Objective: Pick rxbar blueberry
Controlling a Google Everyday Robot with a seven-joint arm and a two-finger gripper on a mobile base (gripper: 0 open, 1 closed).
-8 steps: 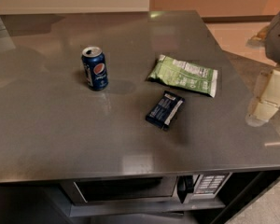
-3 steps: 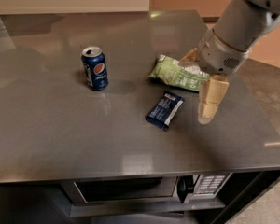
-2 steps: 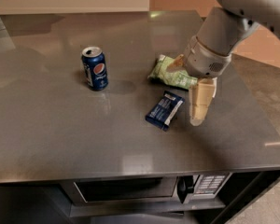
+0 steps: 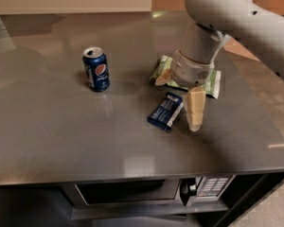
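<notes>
The rxbar blueberry (image 4: 164, 112), a small flat navy-blue bar with a white panel, lies on the grey counter (image 4: 61, 131) right of centre. My gripper (image 4: 176, 103) hangs from the white arm directly above the bar's far right end. It is open: one beige finger (image 4: 195, 109) points down just right of the bar, and the other (image 4: 162, 77) is behind it over the chip bag. Nothing is held.
A blue Pepsi can (image 4: 96, 69) stands upright to the left of the bar. A green-and-white chip bag (image 4: 212, 84) lies behind the bar, partly hidden by my wrist. A microwave (image 4: 146, 193) sits under the counter's front edge.
My arm has swung in from the right edge to the left and forward, and now hovers over the bar. The bar, can and bag have not moved.
</notes>
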